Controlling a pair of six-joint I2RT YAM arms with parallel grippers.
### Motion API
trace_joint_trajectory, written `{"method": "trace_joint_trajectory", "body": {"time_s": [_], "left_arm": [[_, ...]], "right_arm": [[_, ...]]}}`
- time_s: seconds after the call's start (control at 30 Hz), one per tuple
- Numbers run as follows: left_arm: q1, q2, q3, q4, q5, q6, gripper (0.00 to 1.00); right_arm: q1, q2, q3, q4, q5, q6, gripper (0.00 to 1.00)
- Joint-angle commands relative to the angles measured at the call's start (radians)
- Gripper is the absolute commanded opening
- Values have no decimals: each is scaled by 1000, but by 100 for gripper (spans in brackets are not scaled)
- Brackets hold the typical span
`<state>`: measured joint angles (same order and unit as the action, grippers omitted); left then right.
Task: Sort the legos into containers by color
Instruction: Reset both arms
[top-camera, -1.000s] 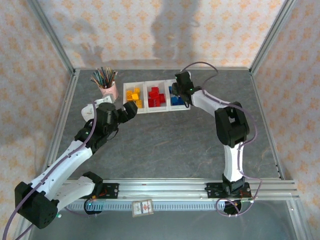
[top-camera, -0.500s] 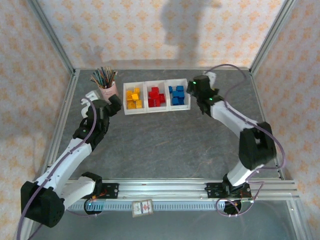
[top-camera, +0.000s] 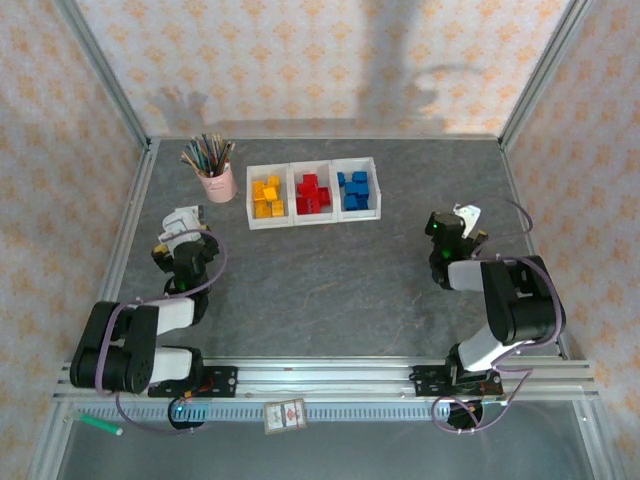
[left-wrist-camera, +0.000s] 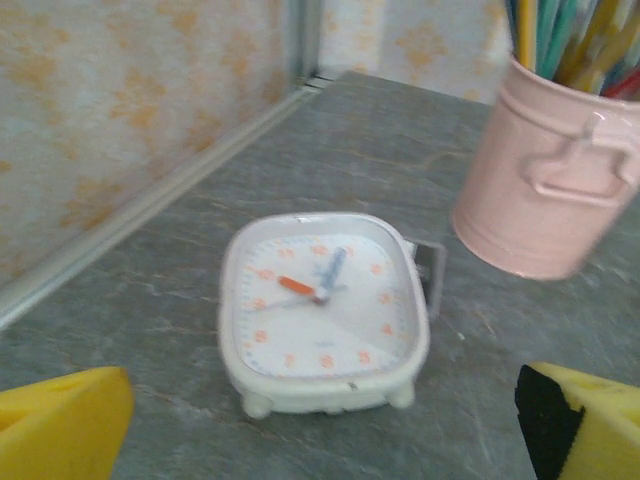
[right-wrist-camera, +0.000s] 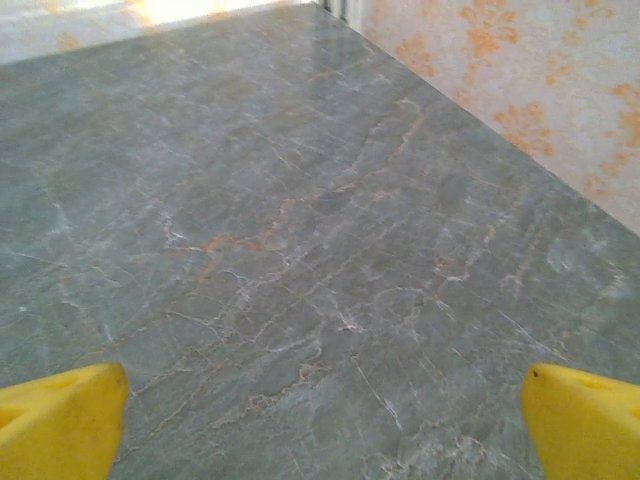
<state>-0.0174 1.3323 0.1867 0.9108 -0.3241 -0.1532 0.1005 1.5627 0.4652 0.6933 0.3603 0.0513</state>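
Note:
Three joined white containers (top-camera: 290, 222) stand in a row at the back of the table. The left one holds yellow legos (top-camera: 265, 195), the middle one red legos (top-camera: 312, 192), the right one blue legos (top-camera: 357, 188). My left gripper (top-camera: 180, 232) is folded back on the left side, well short of the bins. Its yellow fingertips (left-wrist-camera: 60, 425) stand wide apart, so the left gripper (left-wrist-camera: 325, 425) is open and empty. My right gripper (top-camera: 455, 225) sits low on the right. In the wrist view the right gripper (right-wrist-camera: 325, 420) is open over bare table.
A white clock (left-wrist-camera: 322, 310) lies face up just ahead of my left gripper. The pink cup of pencils (top-camera: 218, 182) (left-wrist-camera: 545, 190) stands beyond it, left of the containers. Metal frame rails (top-camera: 125, 240) and patterned walls bound the grey table.
Both arms have drawn back from the containers and folded toward the near edge. The right gripper left the blue bin and swung to the right side; the left one dropped back beside the cup.

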Motion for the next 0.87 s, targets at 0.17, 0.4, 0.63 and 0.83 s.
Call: {"method": "trace_joint_trajectory", "body": {"time_s": [0.17,0.4,0.63,0.83], "left_arm": [[4,186,-10,459,221,131,99],[5,205,17,436,172,117,99],[5,203,14,437,145,107,99],[5,203,16,435,148,107,99]], "right_arm": [[-26,-17,-262,642,-260,-101,100],[-54,-46,-231,531,-320,-88,100],[-54,-39,-228,532,-324,-91,100],[-56,-42,-230,534,-330,-90,100]]}}
